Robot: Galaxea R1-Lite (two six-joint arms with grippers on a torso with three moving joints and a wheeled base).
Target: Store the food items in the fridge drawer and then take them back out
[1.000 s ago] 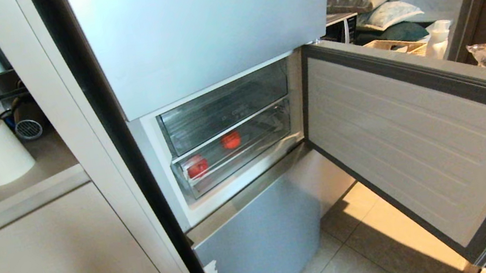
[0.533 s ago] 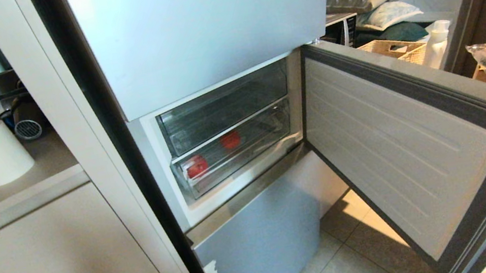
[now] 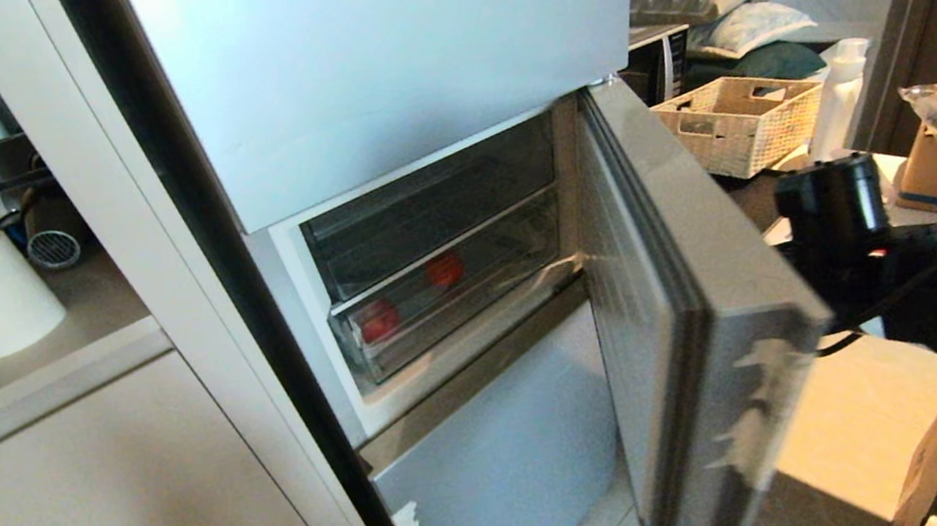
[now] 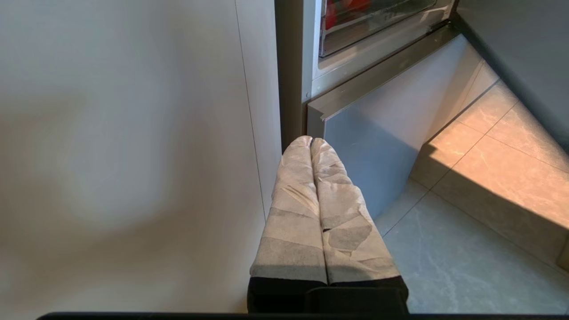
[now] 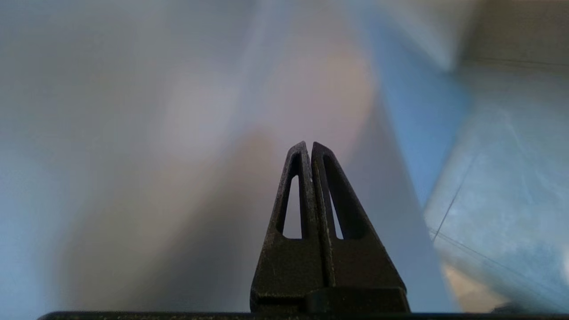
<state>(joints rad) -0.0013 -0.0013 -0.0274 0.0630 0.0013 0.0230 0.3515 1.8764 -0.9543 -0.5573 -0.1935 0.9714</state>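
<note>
Two clear drawers sit stacked in the open fridge compartment. The lower fridge drawer [image 3: 456, 304] holds two red-orange fruits: one tomato [image 3: 379, 320] near its left front corner, the other [image 3: 446, 269] farther back toward the middle. The fridge door [image 3: 687, 301] stands partly swung in. The right gripper [image 5: 309, 146], its fingers pressed together and empty, is behind the door's outer face, well apart from the drawer, with the door between them. The left gripper [image 4: 310, 141], its taped fingers pressed together and empty, hangs low beside the white cabinet panel [image 4: 133, 155], below the drawer.
</note>
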